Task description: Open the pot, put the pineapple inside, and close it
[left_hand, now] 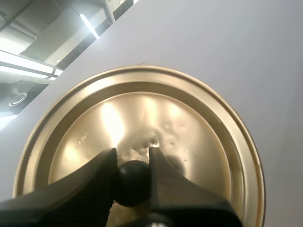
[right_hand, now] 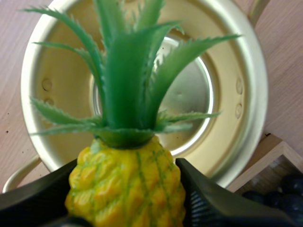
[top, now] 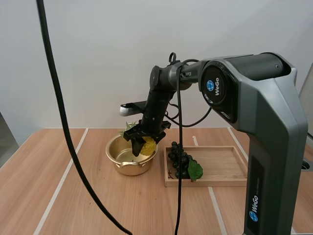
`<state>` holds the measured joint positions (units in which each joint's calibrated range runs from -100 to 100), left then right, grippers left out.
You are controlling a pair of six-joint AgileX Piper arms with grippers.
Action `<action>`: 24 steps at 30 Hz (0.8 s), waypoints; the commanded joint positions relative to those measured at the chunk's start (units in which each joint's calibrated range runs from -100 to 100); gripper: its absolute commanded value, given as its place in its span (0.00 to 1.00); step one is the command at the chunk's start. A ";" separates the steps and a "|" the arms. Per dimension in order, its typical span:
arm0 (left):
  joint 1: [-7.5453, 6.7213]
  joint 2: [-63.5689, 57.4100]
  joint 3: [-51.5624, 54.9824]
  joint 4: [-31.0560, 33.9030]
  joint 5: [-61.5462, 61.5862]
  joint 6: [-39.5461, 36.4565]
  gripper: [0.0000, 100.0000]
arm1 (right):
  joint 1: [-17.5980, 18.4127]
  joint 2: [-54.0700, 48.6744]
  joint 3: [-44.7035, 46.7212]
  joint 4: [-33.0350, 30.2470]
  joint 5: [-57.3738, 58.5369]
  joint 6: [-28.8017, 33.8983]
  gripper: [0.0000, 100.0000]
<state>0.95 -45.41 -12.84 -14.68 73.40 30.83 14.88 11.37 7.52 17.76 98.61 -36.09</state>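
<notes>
Pineapple (right_hand: 125,187) over open pot (right_hand: 239,118)

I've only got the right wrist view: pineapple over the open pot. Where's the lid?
Observer: The left claw pinches the round gold metal lid by its black knob, up in the air.
Operator: How low is the pineapple?
Observer: The right claw holds the yellow plastic pineapple about level with the rim of the gold metal pot, right side.
Operator: What's in that tray?
Observer: The shallow wooden tray holds a dark grape bunch, green-leafed, at its left end.
</notes>
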 commanded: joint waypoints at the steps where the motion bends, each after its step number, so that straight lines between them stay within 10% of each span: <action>1: 0.14 -0.33 -0.43 0.35 0.07 -2.25 0.00 | 0.00 0.35 0.31 1.77 -0.29 -1.24 0.00; 24: 0.14 -0.33 -0.43 2.04 2.38 -3.55 0.00 | 0.23 6.52 0.31 4.49 -12.26 -2.17 0.00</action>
<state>0.95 -45.41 -12.84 -13.07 75.78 27.95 15.11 18.06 7.63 22.19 88.12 -37.68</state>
